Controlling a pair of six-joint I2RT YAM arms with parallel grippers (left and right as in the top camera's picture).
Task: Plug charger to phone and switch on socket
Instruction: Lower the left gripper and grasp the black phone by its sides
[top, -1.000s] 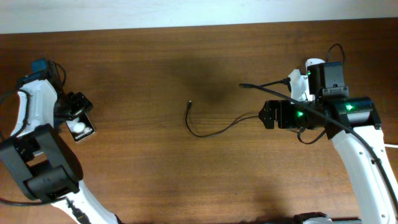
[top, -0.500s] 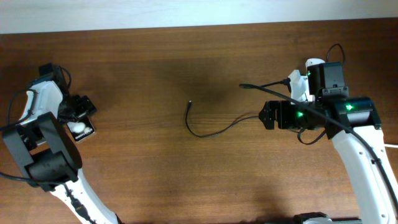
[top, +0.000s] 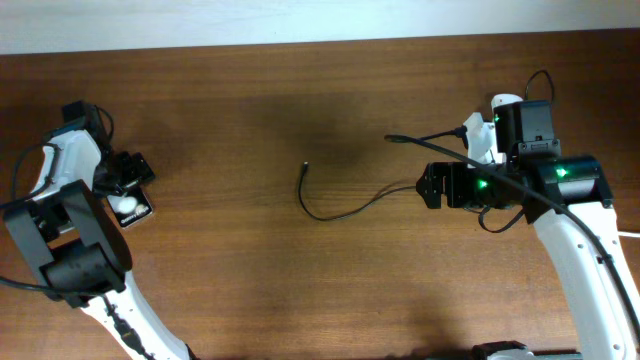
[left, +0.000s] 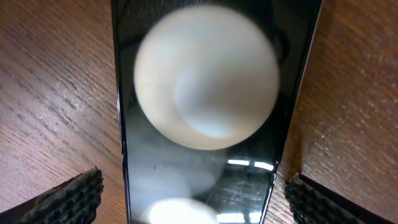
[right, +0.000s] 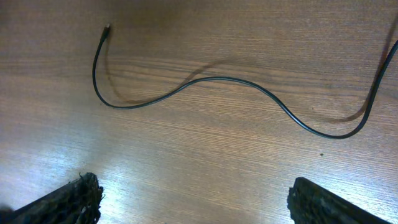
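Low in the left-wrist view, the left gripper straddled the flat black glossy phone with its jaws spread wide, clear of the edges. The right gripper gaped empty above the thin black charger cable.

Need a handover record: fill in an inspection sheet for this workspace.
Surface: brown wooden table.
Job's things: phone flat at the left; charger curled mid-table, tip free, far from phone; socket mostly hidden behind right arm, switch not visible.
Clutter: nothing seen.
Grippers: left gripper open, straddling phone; right gripper open, empty, above table.
Cables: black wiring on both arms.
Surroundings: pale strip beyond the far edge.
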